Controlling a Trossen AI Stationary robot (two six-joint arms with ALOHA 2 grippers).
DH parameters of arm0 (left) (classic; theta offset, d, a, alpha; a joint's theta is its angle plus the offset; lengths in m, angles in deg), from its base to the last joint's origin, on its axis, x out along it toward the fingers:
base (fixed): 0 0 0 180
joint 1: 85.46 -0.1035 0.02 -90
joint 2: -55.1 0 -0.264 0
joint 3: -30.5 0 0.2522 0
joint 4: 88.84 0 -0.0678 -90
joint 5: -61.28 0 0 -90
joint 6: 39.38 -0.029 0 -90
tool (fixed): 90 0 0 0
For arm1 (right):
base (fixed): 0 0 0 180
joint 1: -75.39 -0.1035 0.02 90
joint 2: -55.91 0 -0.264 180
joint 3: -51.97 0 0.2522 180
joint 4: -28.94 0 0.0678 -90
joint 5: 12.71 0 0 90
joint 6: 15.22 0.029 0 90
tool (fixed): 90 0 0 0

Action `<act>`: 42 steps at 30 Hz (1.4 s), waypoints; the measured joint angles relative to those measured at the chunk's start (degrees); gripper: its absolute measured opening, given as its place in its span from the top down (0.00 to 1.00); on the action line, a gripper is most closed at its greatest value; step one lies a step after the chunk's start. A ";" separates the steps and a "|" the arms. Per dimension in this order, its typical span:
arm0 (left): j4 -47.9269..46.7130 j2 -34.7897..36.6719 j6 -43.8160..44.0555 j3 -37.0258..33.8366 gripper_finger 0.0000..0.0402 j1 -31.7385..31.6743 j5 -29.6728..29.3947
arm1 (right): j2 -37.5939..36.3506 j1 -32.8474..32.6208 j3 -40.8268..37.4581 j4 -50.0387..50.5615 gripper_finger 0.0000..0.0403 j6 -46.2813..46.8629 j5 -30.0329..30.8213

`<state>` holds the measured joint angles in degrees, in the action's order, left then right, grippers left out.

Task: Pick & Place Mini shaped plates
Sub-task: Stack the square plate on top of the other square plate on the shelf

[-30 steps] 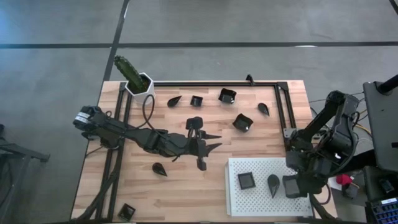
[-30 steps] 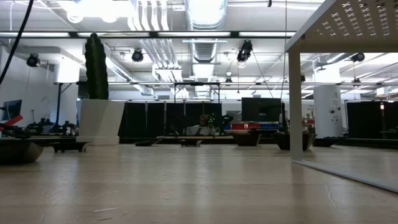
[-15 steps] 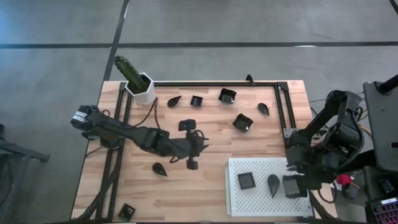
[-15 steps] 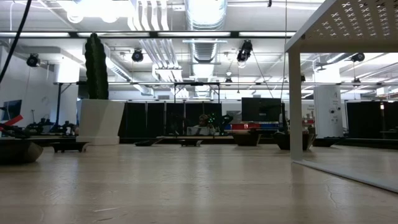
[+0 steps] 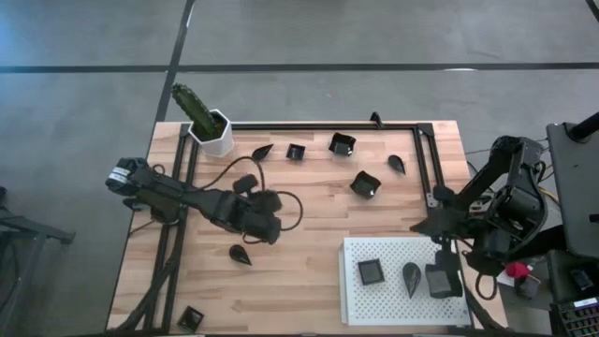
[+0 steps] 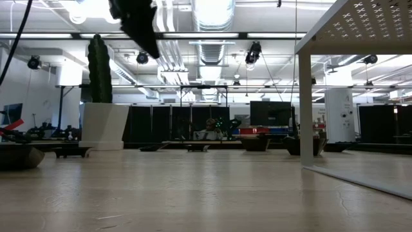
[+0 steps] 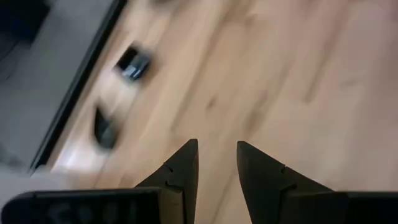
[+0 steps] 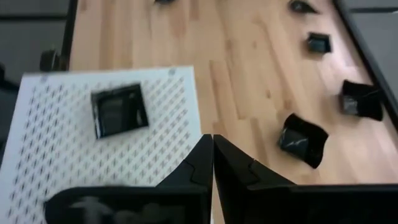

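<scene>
Far left, near corner of the table [image 5: 309,211]: one square plate [image 5: 190,317] sits alone at the edge. The left gripper [image 7: 216,163] hangs above the wood left of centre, its arm stretched in from the left edge; fingers parted by a narrow gap, nothing between them. Just near-side of it lies a teardrop plate [image 5: 241,255], long axis running across the table, tip toward the right and slightly near side; apart from the gripper, not touched.

Far left corner: white pot with cactus [image 5: 208,123]. Along the far side, left to right: a teardrop plate [image 5: 262,151], tip pointing toward the right and far side; a small square plate [image 5: 296,152]; a larger square plate [image 5: 342,143]. Further right, another square plate [image 5: 365,184] lies turned diagonally, and a teardrop plate [image 5: 397,164] with its long axis roughly near-to-far.

Right near quarter: white perforated tray [image 5: 402,304] carrying three pieces: a square plate [image 5: 371,272], a teardrop plate [image 5: 412,275] with its tip toward the near edge, and a square plate [image 5: 442,281] at the right.

The right gripper [image 8: 212,154] is above the tray's far right corner, fingers pressed together, empty. The tray's pieces lie just near-side of it; the diagonal square plate is ahead of its tips, well apart.
</scene>
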<state>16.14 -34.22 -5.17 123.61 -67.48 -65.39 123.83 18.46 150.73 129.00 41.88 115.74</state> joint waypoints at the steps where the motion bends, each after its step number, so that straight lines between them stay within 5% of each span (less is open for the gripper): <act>1: -2.27 0.02 2.55 -0.13 0.74 0.00 -0.58 | 0.06 0.00 0.00 0.00 0.98 0.90 1.39; 8: -12.84 0.02 19.67 -6.20 0.74 -0.68 -1.47 | 0.09 -0.02 -0.02 -0.04 0.98 3.66 10.84; 18: -12.72 0.02 28.49 -18.91 0.74 -2.40 7.73 | 0.07 -0.02 -0.02 -0.07 0.98 2.80 11.66; 42: 4.00 0.02 29.74 -31.08 0.74 -2.76 12.23 | -0.05 -0.02 -0.02 -0.07 0.98 2.50 12.77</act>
<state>20.14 -34.20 24.57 92.53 -70.24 -53.16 123.78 18.44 150.70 128.93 44.37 128.51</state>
